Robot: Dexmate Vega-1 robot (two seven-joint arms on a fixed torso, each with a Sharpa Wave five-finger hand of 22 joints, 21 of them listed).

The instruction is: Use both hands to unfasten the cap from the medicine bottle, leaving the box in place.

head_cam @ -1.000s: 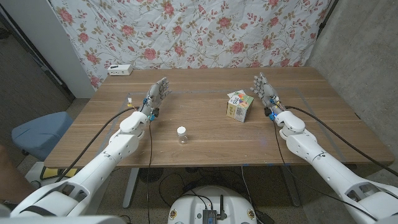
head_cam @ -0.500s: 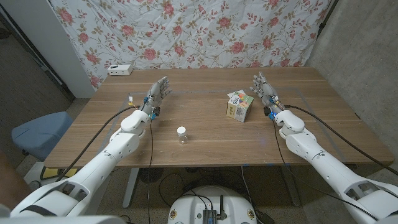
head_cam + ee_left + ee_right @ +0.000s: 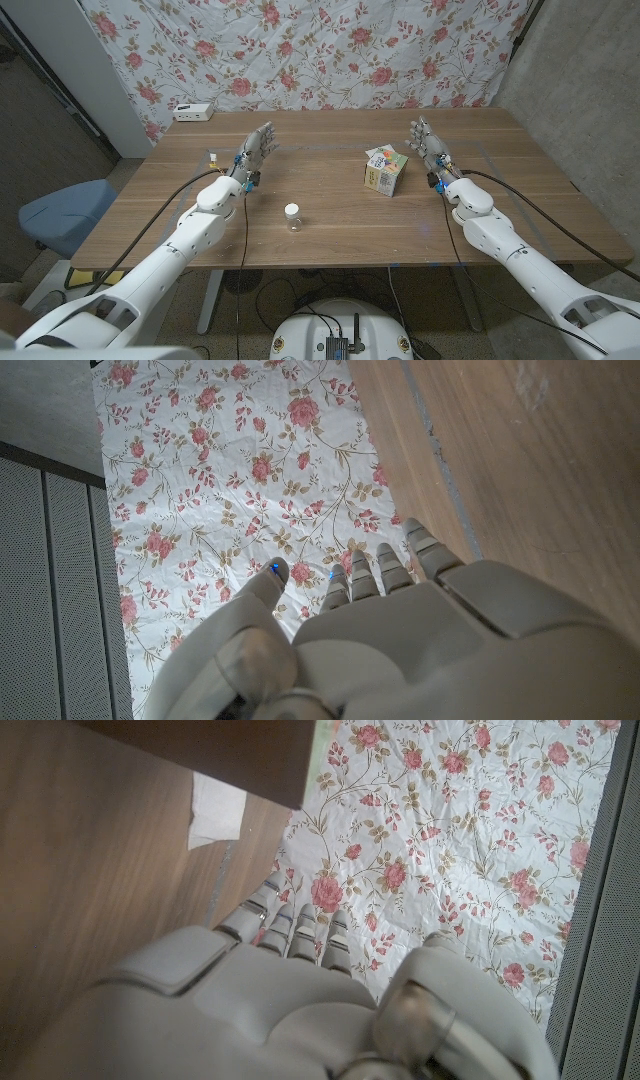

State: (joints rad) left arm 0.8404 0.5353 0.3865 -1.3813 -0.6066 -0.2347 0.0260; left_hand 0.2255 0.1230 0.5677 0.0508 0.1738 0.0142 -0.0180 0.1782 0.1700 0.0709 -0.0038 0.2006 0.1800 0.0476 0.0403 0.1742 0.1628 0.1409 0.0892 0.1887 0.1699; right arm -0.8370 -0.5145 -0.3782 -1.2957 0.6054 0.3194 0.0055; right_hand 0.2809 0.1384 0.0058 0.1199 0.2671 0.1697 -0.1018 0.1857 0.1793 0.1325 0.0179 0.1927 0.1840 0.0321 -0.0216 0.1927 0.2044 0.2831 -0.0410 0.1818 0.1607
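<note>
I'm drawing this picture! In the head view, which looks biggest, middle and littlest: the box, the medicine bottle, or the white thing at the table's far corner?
1. The box looks biggest.
2. The white thing at the far corner looks middle-sized, though it sits farther from the camera, so that is less sure.
3. The medicine bottle looks littlest.

- A wooden table with a brown grain top takes up the middle of the head view.
- A floral cloth, white with pink roses and green leaves, hangs behind the table's far edge.
- A small white device lies at the table's far left corner, near the cloth.
- A blue chair seat stands on the floor to the left of the table.
- A grey wall rises on the right side.
- A white paper sheet lies on the wooden surface in the right wrist view.
</note>
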